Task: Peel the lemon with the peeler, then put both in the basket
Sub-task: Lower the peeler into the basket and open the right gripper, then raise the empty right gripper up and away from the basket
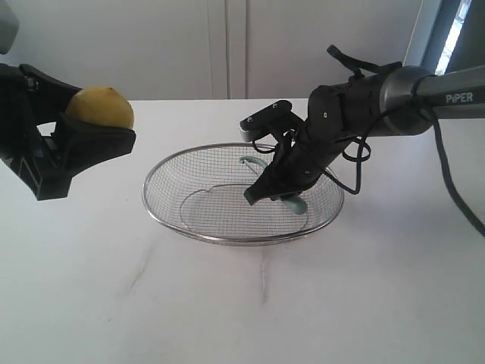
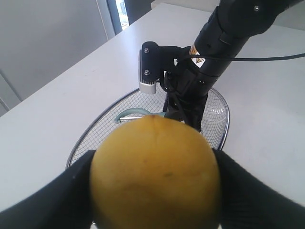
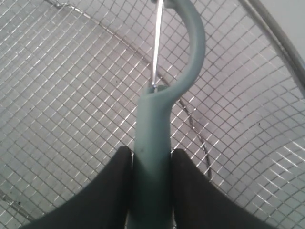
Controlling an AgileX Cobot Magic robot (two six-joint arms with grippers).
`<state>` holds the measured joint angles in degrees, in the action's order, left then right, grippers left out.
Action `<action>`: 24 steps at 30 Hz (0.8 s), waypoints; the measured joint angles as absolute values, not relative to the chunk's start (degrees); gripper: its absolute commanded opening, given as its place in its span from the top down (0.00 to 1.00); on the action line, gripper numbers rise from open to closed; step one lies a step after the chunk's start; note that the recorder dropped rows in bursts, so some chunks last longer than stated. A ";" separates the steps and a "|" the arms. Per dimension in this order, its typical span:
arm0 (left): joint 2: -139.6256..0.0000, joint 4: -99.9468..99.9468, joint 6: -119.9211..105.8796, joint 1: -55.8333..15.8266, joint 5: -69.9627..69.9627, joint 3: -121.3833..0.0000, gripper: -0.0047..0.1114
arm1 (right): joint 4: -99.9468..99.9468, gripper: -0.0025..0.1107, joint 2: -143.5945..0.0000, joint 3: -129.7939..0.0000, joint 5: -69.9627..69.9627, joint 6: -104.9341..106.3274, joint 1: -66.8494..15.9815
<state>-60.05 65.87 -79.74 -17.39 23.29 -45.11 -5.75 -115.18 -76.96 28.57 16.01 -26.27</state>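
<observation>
The yellow lemon (image 1: 100,108) is held in the air at the left, with my left gripper (image 1: 104,125) shut on it. In the left wrist view the lemon (image 2: 155,176) fills the space between both black fingers (image 2: 57,191); no sticker shows. The wire-mesh basket (image 1: 227,236) rests on the white table at centre. My right gripper (image 1: 264,188) reaches down into it, shut on the teal peeler (image 1: 296,203). In the right wrist view the fingers (image 3: 114,181) press both sides of the peeler handle (image 3: 151,129) just above the basket mesh (image 3: 71,95).
The right arm (image 1: 394,95) comes in from the upper right, its cable looping by the basket's far side. A white wall and cabinet stand behind the table. The basket rim (image 2: 88,139) and the peeler head (image 2: 127,113) show past the lemon in the left wrist view.
</observation>
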 measured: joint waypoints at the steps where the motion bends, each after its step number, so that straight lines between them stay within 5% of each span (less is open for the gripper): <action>1: -60.05 65.87 -79.74 -17.39 23.29 -45.11 0.96 | -5.75 0.89 -115.18 -76.96 28.57 16.01 -26.27; 10: -60.05 65.87 -79.74 -17.39 23.17 -45.11 0.96 | -5.75 0.59 -115.18 -76.96 29.39 15.86 -26.27; 24: -60.05 65.98 -79.74 -17.39 23.17 -45.11 0.96 | -5.75 0.63 -103.14 -76.96 40.07 12.43 -26.27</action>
